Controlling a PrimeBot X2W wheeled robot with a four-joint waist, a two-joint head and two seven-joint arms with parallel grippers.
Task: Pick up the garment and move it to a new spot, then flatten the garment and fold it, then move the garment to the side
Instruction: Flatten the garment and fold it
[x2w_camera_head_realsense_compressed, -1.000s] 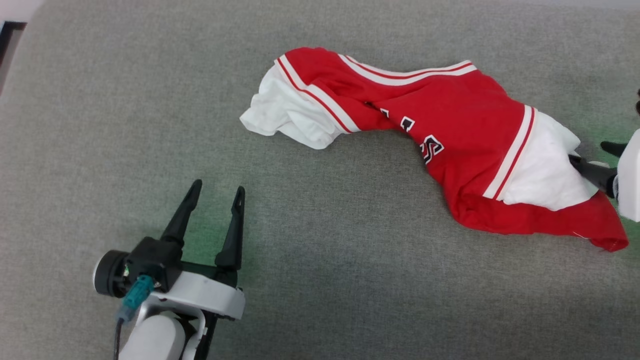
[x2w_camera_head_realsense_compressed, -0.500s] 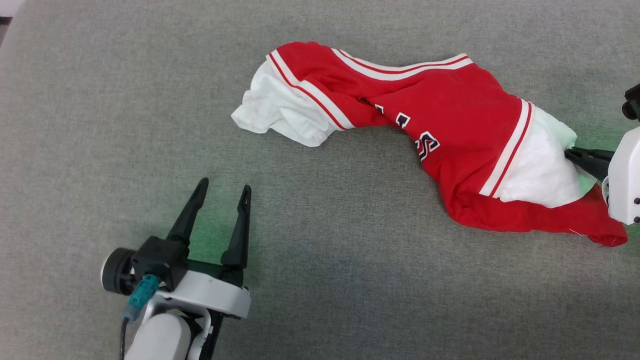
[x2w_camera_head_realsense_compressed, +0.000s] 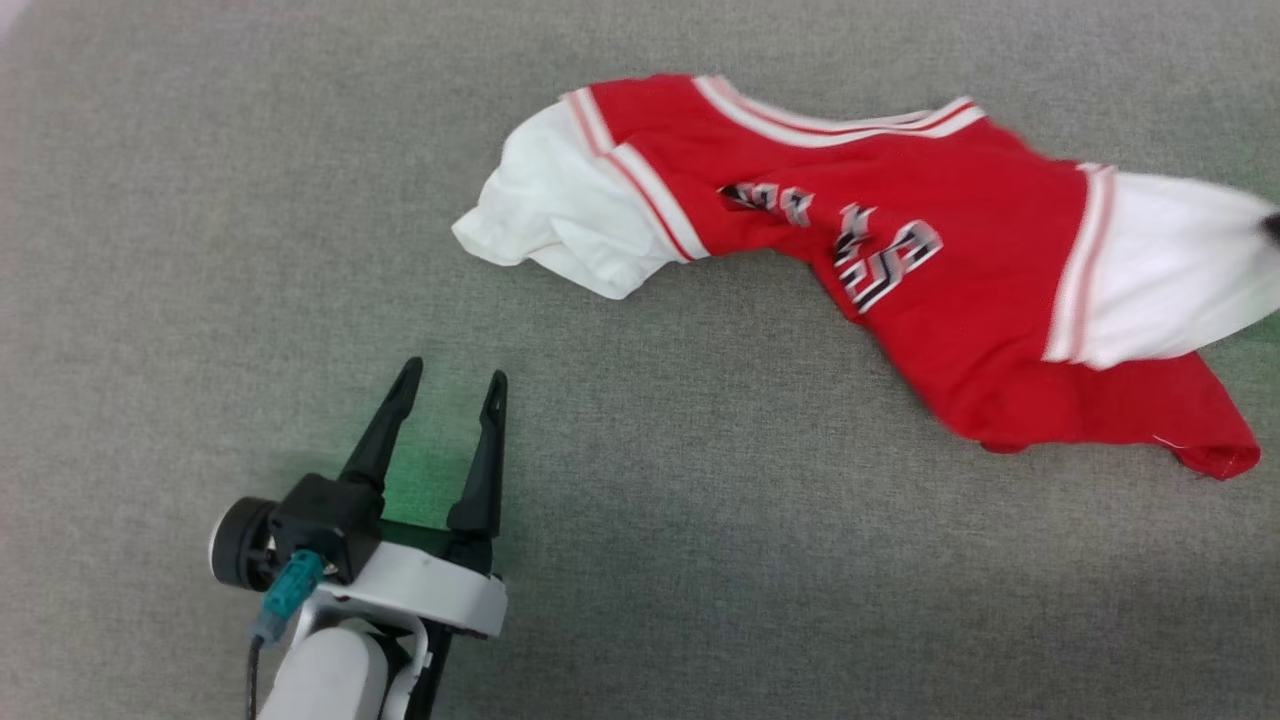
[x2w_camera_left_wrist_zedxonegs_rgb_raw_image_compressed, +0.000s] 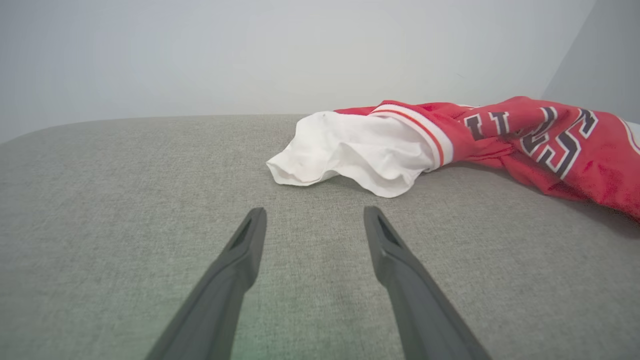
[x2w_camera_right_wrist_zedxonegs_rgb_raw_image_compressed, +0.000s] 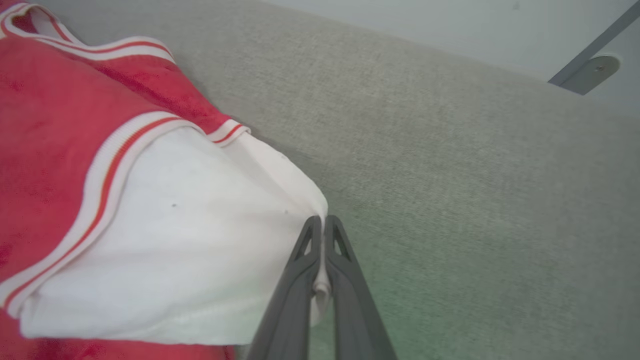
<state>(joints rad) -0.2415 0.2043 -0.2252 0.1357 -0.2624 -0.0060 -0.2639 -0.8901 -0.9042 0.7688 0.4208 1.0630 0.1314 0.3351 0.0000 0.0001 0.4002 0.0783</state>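
The garment (x2w_camera_head_realsense_compressed: 930, 270), a red jersey with white sleeves, white stripe trim and dark lettering, lies stretched across the grey cloth surface (x2w_camera_head_realsense_compressed: 700, 560). My right gripper (x2w_camera_right_wrist_zedxonegs_rgb_raw_image_compressed: 322, 222) is shut on the edge of its white right sleeve (x2w_camera_right_wrist_zedxonegs_rgb_raw_image_compressed: 190, 240), lifting it; a dark tip of that gripper shows at the right edge of the head view. My left gripper (x2w_camera_head_realsense_compressed: 455, 380) stands open low on the left, apart from the other white sleeve (x2w_camera_left_wrist_zedxonegs_rgb_raw_image_compressed: 350, 155), with nothing between its fingers.
A pale wall (x2w_camera_left_wrist_zedxonegs_rgb_raw_image_compressed: 300, 55) rises behind the surface. A grey bracket (x2w_camera_right_wrist_zedxonegs_rgb_raw_image_compressed: 587, 72) is fixed to the wall at the far right. Bare grey cloth lies around my left gripper and in front of the garment.
My right gripper closed on the white sleeve and pulled it up and to the right, stretching the jersey and uncovering more lettering. The left gripper has stayed open; the head view shifted slightly.
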